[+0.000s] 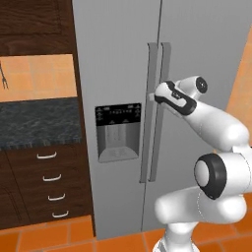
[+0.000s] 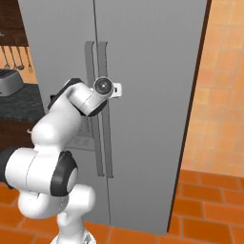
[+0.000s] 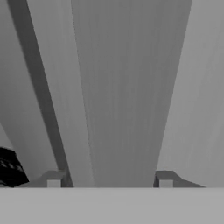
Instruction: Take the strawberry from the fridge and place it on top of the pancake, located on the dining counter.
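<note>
The light-grey fridge (image 1: pixel 118 59) stands with both doors closed, so the strawberry is hidden inside. My gripper (image 1: pixel 151 96) is at the pair of long vertical handles (image 1: pixel 156 74) in the middle, about level with the top of the black water dispenser (image 1: pixel 118 130). In the hand view the gripper (image 3: pixel 109 179) is open, its two fingertips (image 3: pixel 54 179) standing either side of a broad grey handle (image 3: pixel 127 109) without pressing on it. It is the right door's handle. The pancake and the dining counter are out of view.
Left of the fridge are dark wood cabinets (image 1: pixel 34 24), a black-topped wall counter (image 1: pixel 39 123) and drawers (image 1: pixel 49 182). A toaster (image 2: pixel 9 81) sits on that counter. An orange tiled wall (image 2: pixel 219 95) closes the right side, above an orange floor (image 2: pixel 205 209).
</note>
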Controlling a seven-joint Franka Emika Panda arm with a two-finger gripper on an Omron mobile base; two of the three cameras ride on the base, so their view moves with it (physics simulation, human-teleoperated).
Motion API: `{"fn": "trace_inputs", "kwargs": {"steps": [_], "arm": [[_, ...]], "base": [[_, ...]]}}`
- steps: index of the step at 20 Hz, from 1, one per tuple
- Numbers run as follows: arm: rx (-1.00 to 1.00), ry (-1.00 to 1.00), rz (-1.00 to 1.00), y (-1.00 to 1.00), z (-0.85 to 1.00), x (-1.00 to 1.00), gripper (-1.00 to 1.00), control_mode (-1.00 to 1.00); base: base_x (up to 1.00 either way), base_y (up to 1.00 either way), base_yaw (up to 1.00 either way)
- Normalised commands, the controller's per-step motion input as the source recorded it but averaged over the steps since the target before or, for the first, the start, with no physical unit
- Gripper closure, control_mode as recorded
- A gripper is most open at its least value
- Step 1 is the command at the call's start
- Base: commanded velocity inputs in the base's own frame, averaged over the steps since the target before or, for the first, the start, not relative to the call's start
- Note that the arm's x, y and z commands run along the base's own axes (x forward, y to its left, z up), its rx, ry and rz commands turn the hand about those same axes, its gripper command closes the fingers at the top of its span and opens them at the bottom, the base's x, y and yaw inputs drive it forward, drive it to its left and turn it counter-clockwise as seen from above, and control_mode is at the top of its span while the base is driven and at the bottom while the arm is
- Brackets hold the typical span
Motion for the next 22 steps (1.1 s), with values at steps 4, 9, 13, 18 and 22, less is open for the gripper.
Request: {"fn": "trace_inputs", "kwargs": {"steps": [4,9,13,18,22], "arm": [[0.12,-0.01,0.0,-0.14,-0.33,-0.12,1.0,-1.0],[0.12,0.0,0.0,-0.52,0.09,-0.55,1.0,-1.0],[0.08,0.0,0.0,-0.81,0.26,-0.64,1.0,-1.0],[0.04,0.04,0.0,-0.9,0.17,-0.47,1.0,-1.0],[0.07,0.01,0.0,-0.98,0.04,-0.37,1.0,-1.0]], "base": [[0.0,0.0,0.0],[0.0,0.0,0.0],[0.0,0.0,0.0],[0.0,0.0,0.0],[0.0,0.0,0.0]]}}
